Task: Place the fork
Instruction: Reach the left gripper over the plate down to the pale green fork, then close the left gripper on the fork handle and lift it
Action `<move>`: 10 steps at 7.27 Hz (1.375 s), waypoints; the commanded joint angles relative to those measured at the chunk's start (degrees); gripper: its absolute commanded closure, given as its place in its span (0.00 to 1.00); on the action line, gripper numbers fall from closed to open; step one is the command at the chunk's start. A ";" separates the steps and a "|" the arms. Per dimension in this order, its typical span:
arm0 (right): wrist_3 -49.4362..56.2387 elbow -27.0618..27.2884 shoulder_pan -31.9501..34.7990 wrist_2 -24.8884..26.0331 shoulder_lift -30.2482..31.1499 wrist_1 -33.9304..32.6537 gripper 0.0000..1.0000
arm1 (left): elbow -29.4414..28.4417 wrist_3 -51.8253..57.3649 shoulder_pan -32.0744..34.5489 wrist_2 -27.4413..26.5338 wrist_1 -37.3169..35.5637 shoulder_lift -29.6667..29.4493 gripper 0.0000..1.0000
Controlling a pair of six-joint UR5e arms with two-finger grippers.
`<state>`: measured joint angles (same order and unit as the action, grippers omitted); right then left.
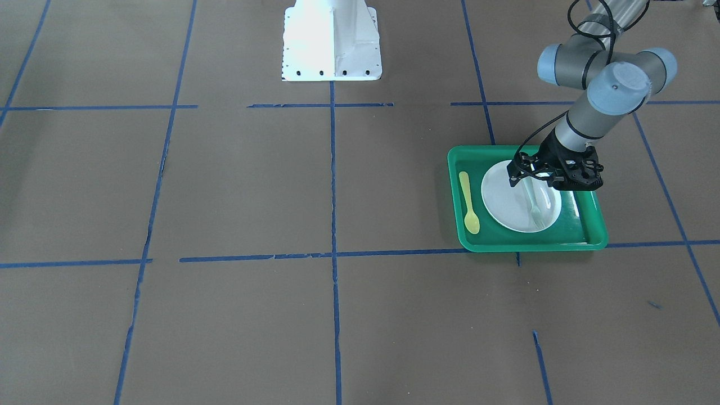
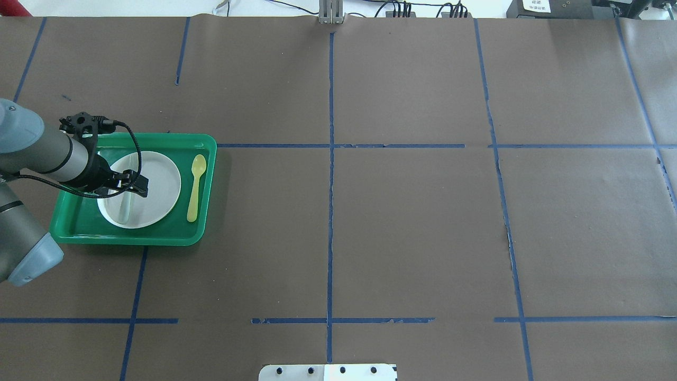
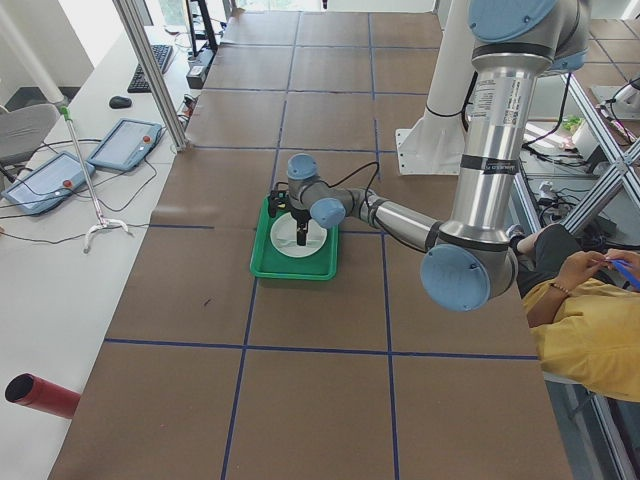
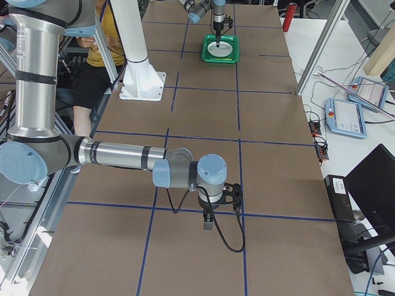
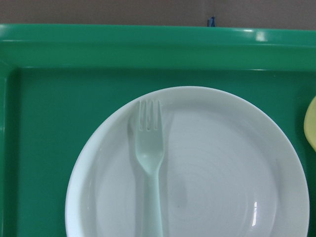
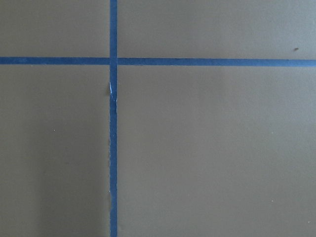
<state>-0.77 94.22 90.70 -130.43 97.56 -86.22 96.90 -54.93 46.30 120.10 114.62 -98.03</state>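
Note:
The pale whitish-green fork [image 1: 535,206] lies flat on the white plate [image 1: 504,203] inside the green tray [image 1: 529,243]. It also shows in the overhead view [image 2: 125,207] and the left wrist view [image 5: 149,153], tines toward the tray's far wall. My left gripper [image 1: 532,180] hovers above the plate over the fork's handle, open and holding nothing. My right gripper [image 4: 208,221] shows only in the exterior right view, low over bare table far from the tray; I cannot tell if it is open or shut.
A yellow spoon [image 1: 468,203] lies in the tray beside the plate, on the side toward the table's middle. The robot's white base [image 1: 332,39] stands at the table's near edge. Blue tape lines [image 2: 330,159] cross the brown table cover.

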 commanded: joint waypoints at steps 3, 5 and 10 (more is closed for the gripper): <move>-0.02 0.00 0.00 0.00 0.00 0.00 0.00 | -3.03 1.93 -0.25 0.05 -0.53 -2.43 0.21; -0.02 0.00 0.00 0.00 0.00 0.00 0.00 | -3.29 2.02 -0.16 0.05 -0.53 -2.08 0.29; -0.02 0.00 0.00 0.00 0.00 0.00 0.00 | -3.47 2.02 0.28 0.05 -0.53 -1.99 0.49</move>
<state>-0.79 94.22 90.70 -130.43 97.56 -86.21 93.43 -52.91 46.45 120.15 114.08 -100.04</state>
